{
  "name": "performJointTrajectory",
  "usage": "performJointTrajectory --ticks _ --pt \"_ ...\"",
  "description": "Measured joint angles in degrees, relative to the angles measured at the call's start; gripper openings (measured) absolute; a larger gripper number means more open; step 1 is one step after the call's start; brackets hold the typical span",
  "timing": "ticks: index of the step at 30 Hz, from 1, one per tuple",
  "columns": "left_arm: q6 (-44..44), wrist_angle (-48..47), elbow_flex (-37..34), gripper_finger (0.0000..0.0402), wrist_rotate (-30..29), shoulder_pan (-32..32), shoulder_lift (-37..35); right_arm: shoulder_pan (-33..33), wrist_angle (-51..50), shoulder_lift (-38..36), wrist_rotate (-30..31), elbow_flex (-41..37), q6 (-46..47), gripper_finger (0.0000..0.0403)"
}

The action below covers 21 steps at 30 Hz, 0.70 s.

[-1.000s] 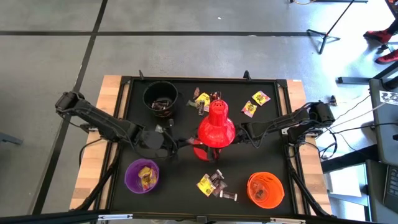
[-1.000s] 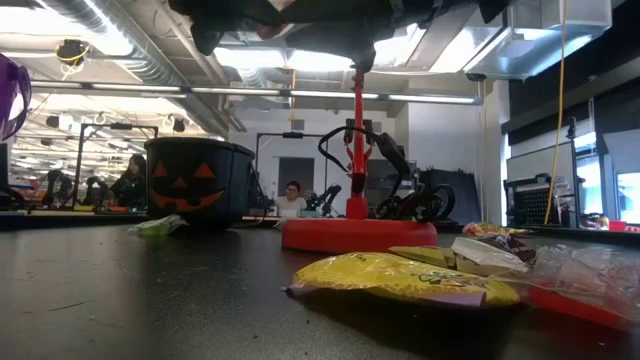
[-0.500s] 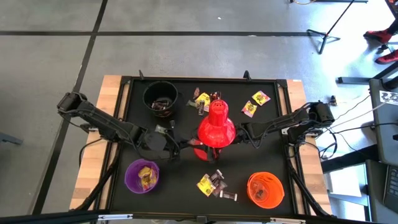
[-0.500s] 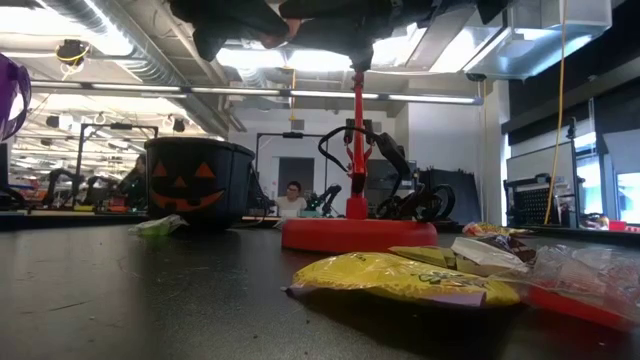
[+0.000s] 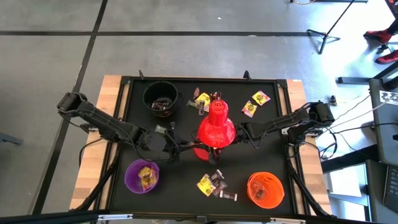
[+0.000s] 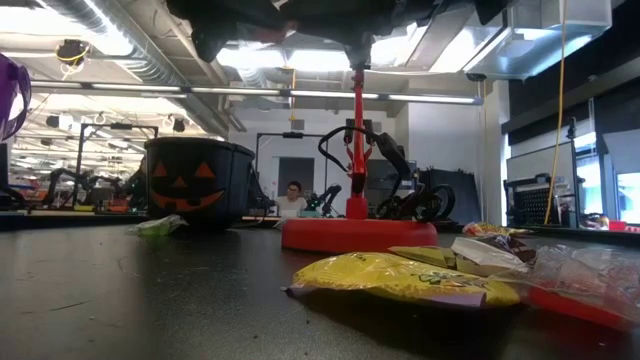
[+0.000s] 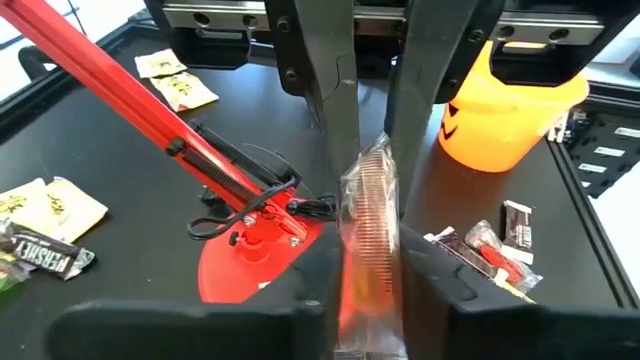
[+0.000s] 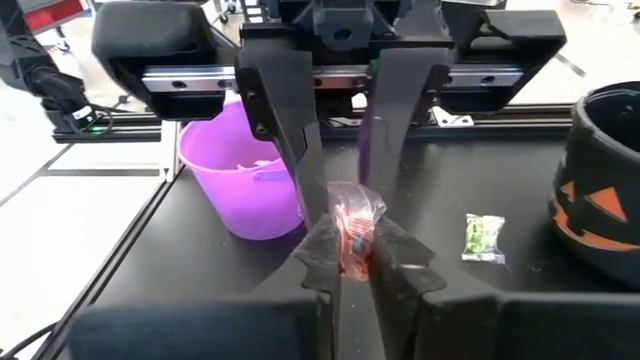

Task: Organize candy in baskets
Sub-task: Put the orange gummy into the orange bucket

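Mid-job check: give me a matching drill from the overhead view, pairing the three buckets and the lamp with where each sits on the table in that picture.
Things:
1. black bucket
2. purple bucket
3. orange bucket
4. red desk lamp

Places in the high view:
a. bottom left
b. centre
c. top left
d. bottom right

Pairs: 1-c, 2-a, 3-d, 4-b

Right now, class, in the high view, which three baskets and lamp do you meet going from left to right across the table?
Purple basket → black basket → red lamp → orange basket.
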Motion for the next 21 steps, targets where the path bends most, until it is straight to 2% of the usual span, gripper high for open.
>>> performJointTrajectory --ticks 4,8,14,21 --pt "1.2 -0.1 0.0 0.0119 0.0 -0.3 0.0 0.0 -1.9 -0.2 -0.9 0.0 0.0 0.0031" --pt "2.6 -0.5 0.0 0.0151 -0.1 -0.8 -0.7 0.0 -7.9 -2.2 -4.2 0.0 0.0 0.0030" --pt "4.6 -2.0 0.0 0.0161 -0.8 -2.3 -3.7 0.6 -21.8 -7.4 -9.9 0.0 0.6 0.0030" --pt "4.5 -5.2 0.0 0.0162 -2.9 -2.6 -5.0 7.0 -34.5 -16.6 -10.8 0.0 5.0 0.0030"
